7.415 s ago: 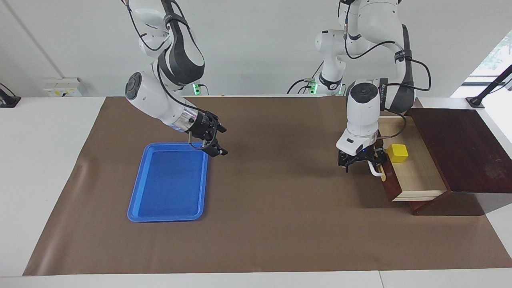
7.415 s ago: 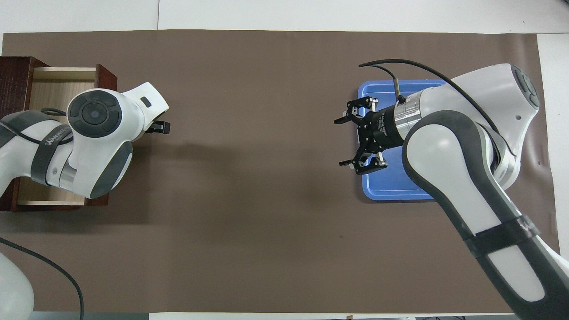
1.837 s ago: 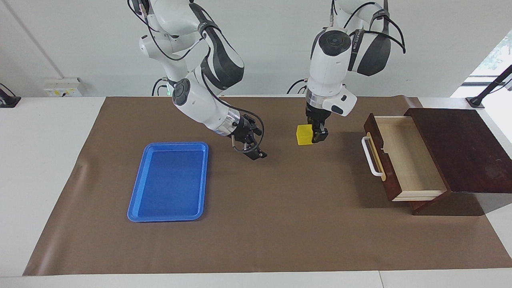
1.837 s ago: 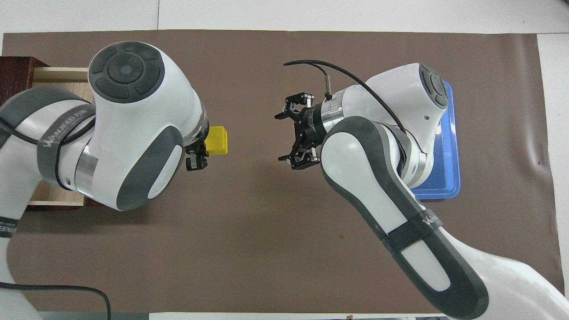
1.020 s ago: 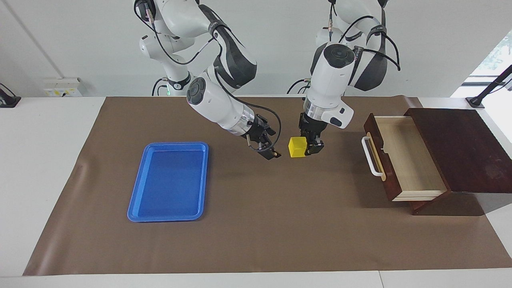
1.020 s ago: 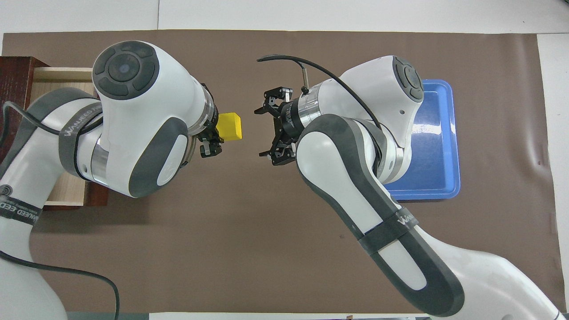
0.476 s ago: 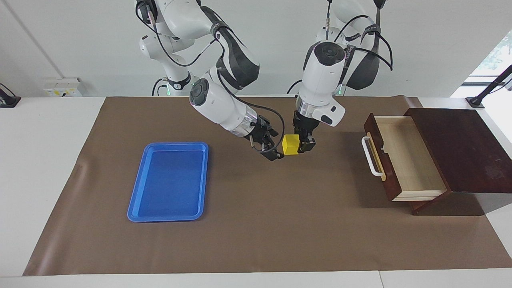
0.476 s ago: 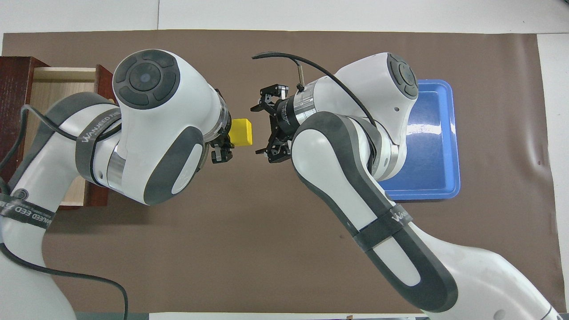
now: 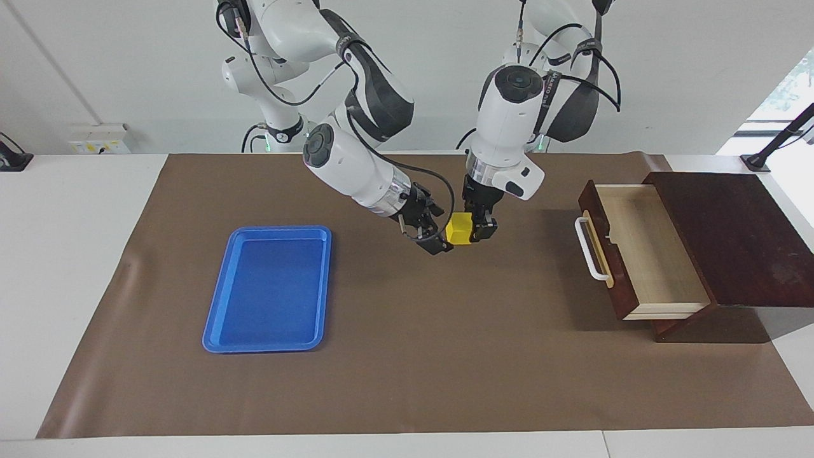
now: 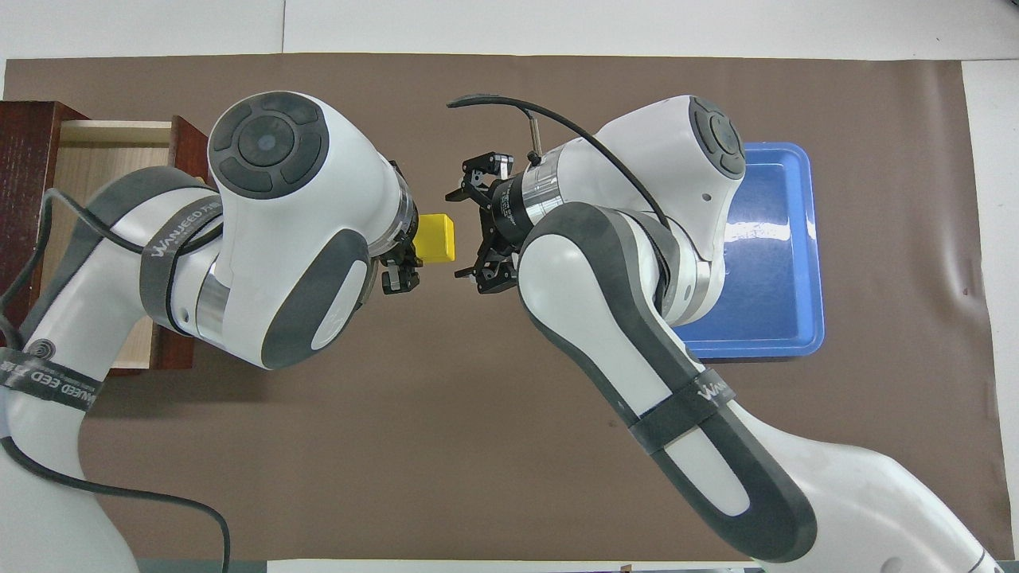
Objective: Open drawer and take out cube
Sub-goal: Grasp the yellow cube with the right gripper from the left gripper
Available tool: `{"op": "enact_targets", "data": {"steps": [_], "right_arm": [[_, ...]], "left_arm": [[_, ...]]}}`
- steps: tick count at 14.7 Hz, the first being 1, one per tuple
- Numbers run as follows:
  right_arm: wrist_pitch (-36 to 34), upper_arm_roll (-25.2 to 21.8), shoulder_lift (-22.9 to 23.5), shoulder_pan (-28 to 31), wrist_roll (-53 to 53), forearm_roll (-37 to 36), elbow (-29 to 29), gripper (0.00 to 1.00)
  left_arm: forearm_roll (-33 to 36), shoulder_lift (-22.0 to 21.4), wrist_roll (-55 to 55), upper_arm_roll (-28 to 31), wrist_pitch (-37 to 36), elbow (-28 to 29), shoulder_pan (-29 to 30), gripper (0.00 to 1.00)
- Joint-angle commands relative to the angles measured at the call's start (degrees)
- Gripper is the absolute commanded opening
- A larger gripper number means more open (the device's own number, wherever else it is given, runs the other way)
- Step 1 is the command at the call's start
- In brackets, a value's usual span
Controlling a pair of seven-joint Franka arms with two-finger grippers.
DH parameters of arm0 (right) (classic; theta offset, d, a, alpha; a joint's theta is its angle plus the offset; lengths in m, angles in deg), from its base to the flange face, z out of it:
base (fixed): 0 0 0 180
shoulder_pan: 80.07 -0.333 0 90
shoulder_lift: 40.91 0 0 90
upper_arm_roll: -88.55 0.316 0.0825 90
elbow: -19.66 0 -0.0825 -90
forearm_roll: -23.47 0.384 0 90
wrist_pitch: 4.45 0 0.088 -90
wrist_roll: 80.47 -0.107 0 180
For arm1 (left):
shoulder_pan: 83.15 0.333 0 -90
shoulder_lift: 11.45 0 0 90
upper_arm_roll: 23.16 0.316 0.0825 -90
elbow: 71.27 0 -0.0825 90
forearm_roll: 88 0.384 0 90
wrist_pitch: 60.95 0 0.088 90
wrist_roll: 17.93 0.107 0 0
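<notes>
Facing view, left to right: a blue tray is lying on the brown mat toward the right arm's end of the bench. At the mat's middle, the right gripper is hanging with its fingers spread wide around the cube, not closing on it. The left gripper is clamping that yellow cube from above, holding it in the air over the mat. Toward the left arm's end, the drawer is standing pulled out of its dark wooden box, its white handle facing the mat's middle.
</notes>
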Motion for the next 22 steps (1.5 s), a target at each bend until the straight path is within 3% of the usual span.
{"op": "enact_targets", "data": {"steps": [1,6,10,12,16,20,21,22], "right_arm": [[-0.1,-0.1,1.0,-0.8,-2.1,0.5,1.6,1.0],[0.1,-0.2,1.1,-1.5,-2.8,0.2,1.6,0.98],[0.1,-0.2,1.1,-1.5,-2.8,-0.1,1.6,0.83],[0.1,-0.2,1.1,-1.5,-2.8,-0.2,1.5,0.65],[0.0,-0.1,1.0,-1.6,-1.8,-1.7,1.6,0.0],[0.0,-0.1,0.9,-1.5,-1.3,-3.2,1.5,0.0],[0.0,-0.1,0.9,-1.5,-1.3,-3.1,1.5,0.0],[0.0,-0.1,0.9,-1.5,-1.3,-3.1,1.5,0.0]], "left_arm": [[-1.1,-0.6,-0.5,0.7,1.1,0.9,-0.7,0.0],[-1.1,-0.6,-0.5,0.7,1.0,0.9,-0.8,0.0],[-1.1,-0.6,-0.4,0.7,1.0,1.0,-0.8,0.0],[-1.1,-0.6,-0.3,0.7,1.0,1.0,-1.1,0.0],[-1.1,-0.6,-0.3,0.7,1.0,1.0,-1.1,0.0],[-1.1,-0.6,-0.2,0.7,1.0,0.7,-1.0,0.0],[-1.1,-0.6,-0.2,0.8,0.8,0.5,-0.8,0.59],[-1.0,-0.6,0.0,0.8,0.3,0.3,-0.4,1.0]]}}
